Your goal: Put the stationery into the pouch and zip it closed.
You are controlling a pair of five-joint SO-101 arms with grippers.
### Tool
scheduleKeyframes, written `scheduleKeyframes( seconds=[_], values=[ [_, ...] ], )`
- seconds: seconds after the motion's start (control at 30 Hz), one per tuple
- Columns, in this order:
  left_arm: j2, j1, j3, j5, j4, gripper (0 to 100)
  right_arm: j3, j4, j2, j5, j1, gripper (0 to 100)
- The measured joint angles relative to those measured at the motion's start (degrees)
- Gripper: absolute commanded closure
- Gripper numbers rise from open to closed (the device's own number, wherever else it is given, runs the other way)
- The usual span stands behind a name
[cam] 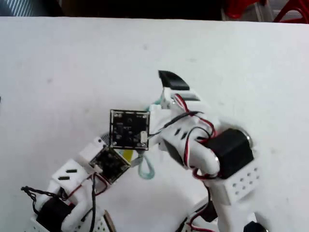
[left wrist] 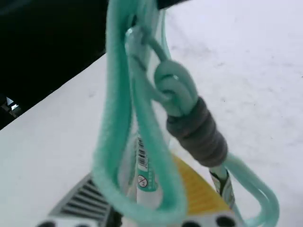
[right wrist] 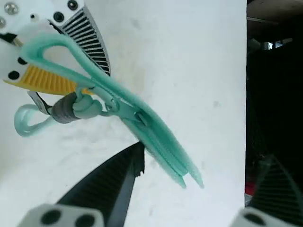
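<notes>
One end of the pouch [right wrist: 142, 118] is clamped in the left pincer [right wrist: 71, 61], the other between the spread jaws of the right pincer [right wrist: 203, 156].

The high view looks down over the table [cam: 72, 63] from well above. Both wrist views sit close, sharing the teal pouch [right wrist: 156, 130].

White table [cam: 72, 58], dark room beyond its far edge — red furniture [cam: 241, 7] there
</notes>
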Motion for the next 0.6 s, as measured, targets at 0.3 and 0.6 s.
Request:
scheduleKeyframes(
  seconds=[0.3, 0.6],
  values=[
    [-0.09, 0.26, -0.18, -0.53, 0.62, 98, 5.80, 0.09, 2.81, 6.95, 0.88, 79.3],
    [-0.09, 0.18, -0.18, -0.18, 0.62, 89, 8.00, -2.90, 2.20, 1.41, -1.85, 98.0]
  ],
)
